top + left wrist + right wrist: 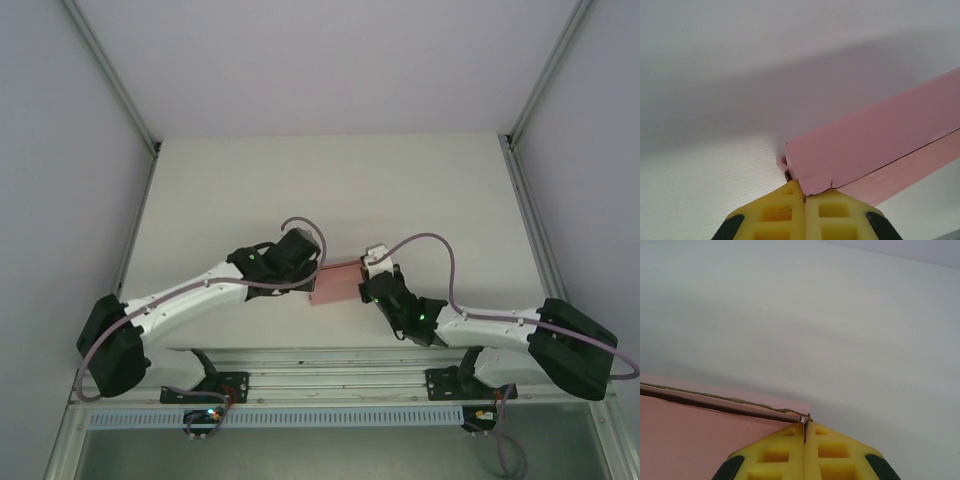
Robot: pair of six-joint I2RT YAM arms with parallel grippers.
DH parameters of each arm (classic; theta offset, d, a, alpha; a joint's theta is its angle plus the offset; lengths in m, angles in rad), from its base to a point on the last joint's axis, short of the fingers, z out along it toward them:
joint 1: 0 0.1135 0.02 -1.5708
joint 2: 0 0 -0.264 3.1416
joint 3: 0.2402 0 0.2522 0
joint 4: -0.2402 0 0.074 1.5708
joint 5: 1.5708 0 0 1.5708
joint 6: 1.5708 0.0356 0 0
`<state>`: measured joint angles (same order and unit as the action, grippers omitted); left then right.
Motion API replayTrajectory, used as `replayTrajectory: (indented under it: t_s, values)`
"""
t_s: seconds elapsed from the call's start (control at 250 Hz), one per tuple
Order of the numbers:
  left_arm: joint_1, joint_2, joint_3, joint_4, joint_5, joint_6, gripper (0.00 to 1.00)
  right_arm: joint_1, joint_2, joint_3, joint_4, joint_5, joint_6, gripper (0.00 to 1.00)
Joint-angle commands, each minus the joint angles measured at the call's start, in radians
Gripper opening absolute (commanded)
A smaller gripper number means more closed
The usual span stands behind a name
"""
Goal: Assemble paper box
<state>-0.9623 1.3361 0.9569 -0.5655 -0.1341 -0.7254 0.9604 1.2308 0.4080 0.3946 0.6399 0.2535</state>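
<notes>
The pale pink paper box (337,283) is held above the white table between the two arms, near its front middle. My left gripper (308,268) is at its left end. In the left wrist view the yellow fingers (785,212) are pressed together on a torn lower corner of the paper box (875,142), whose long side runs up to the right. My right gripper (372,281) is at its right end. In the right wrist view the yellow fingers (830,450) pinch the thin card edge at the corner of the paper box (705,440).
The white table (330,190) stretches away behind the box, with grey walls on both sides and metal frame posts (110,75) at the corners. A slotted rail (330,375) runs along the near edge under the arm bases.
</notes>
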Motion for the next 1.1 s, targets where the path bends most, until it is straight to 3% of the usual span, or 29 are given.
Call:
replayTrajectory:
  t_s: [0.0,0.1,0.3,0.455,0.515,0.651,0.791,0.927,1.094]
  values:
    - [-0.051,0.032,-0.070,-0.027,0.096,-0.008,0.01,0.014,-0.002,-0.054,-0.042,-0.099,-0.027,0.00]
    - [-0.078,0.041,-0.066,-0.026,0.047,-0.003,0.00,0.014,-0.063,-0.060,-0.100,-0.122,0.003,0.03]
    - [-0.164,0.107,-0.013,-0.120,-0.154,-0.040,0.00,0.010,-0.234,-0.080,-0.226,-0.177,0.083,0.24]
    - [-0.186,0.121,-0.021,-0.111,-0.223,-0.075,0.00,0.006,-0.327,-0.074,-0.332,-0.235,0.119,0.49]
    - [-0.196,0.116,-0.022,-0.109,-0.246,-0.077,0.00,0.002,-0.355,-0.062,-0.384,-0.248,0.147,0.64]
    - [-0.221,0.092,-0.029,-0.098,-0.288,-0.068,0.00,-0.010,-0.435,-0.028,-0.496,-0.250,0.215,0.80]
    - [-0.240,0.083,-0.031,-0.062,-0.300,-0.040,0.00,-0.044,-0.497,0.031,-0.551,-0.304,0.255,0.90]
    - [-0.250,0.098,-0.017,-0.082,-0.318,-0.045,0.00,-0.103,-0.489,0.103,-0.597,-0.345,0.306,0.91]
    - [-0.256,0.110,-0.009,-0.085,-0.327,-0.041,0.00,-0.247,-0.470,0.125,-0.610,-0.426,0.374,0.90]
